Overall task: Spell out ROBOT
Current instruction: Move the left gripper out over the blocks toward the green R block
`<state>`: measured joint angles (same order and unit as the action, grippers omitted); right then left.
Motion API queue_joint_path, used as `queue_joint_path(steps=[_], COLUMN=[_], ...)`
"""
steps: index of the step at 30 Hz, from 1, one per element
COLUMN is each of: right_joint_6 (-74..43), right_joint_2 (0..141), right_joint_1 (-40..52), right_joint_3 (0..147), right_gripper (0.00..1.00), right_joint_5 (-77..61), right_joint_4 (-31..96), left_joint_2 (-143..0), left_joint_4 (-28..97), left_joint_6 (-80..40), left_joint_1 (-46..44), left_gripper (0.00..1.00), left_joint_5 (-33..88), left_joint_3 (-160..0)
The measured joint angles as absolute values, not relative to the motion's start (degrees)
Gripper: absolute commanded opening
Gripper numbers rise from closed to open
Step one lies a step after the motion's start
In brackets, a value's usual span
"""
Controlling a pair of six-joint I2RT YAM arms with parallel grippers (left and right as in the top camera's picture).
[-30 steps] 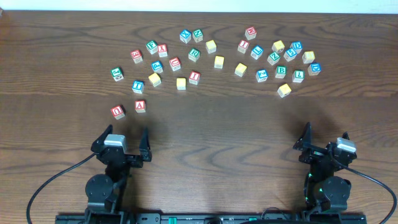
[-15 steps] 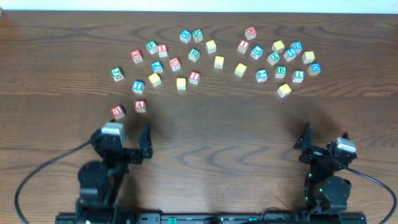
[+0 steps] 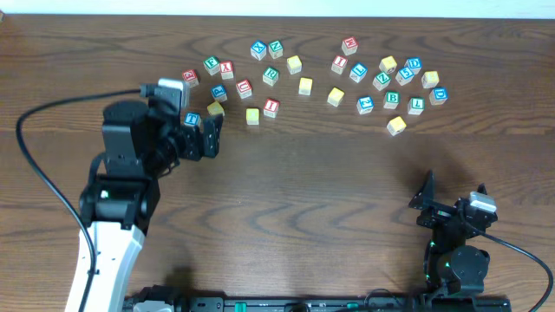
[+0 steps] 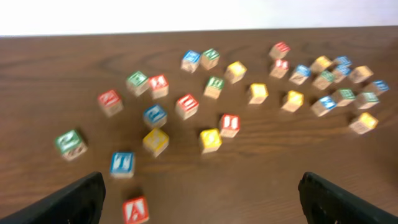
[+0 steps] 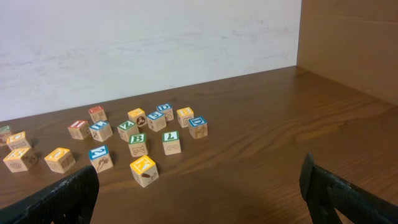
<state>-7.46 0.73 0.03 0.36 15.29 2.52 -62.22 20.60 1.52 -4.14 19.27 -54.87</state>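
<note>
Left tool (image 4: 201, 190) advanced over the blocks (image 3: 305, 85); it and right tool (image 5: 199, 183), 2 total, gape open.

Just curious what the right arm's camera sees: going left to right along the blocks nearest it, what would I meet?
left-edge yellow block → second yellow block → blue block → green B block → green L block → rightmost blue block. The closest yellow block overlaps the B, so it is omitted.

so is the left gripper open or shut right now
Open. In the left wrist view the left gripper shows its fingers far apart at the bottom corners, with nothing held between them.
</note>
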Motion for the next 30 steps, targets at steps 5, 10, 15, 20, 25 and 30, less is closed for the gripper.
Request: queue_joint_path(steps=[5,10,15,20,25,30], right_joint_6=[-7.5,-7.5,-7.5,-7.4,-7.5,-7.5], right_joint_2=[0.7,0.7,0.7,0.7,0.7,0.7], right_joint_1=[0.0,0.0,0.0,0.0,0.0,0.0], right_joint_3=[0.4,0.4,0.4,0.4,0.4,0.4], right_gripper=[0.99,0.99,0.99,0.99,0.99,0.99], right_joint_5=[15.3,15.3,15.3,15.3,15.3,15.3], right_joint_4=[2.5,2.5,2.5,2.5,2.5,2.5], left_joint_2=[-61.9,-62.4,-70.0,-80.2,-87.5,-93.3], left_joint_4=[20.5,24.4,35.4,41.8,43.7,44.9], left_joint_6=[1.8,2.4,4.9,7.3,9.0,10.8], left_joint_1=[-4.1,-4.1,-4.1,-4.2,-4.2,-4.2], left_gripper=[0.98,0.98,0.97,0.98,0.98,0.98], left_joint_5=[21.8,22.5,22.7,22.8,22.8,22.8], left_joint_3=[-56.2,-58.6,-69.7,-80.6,-85.8,-90.3])
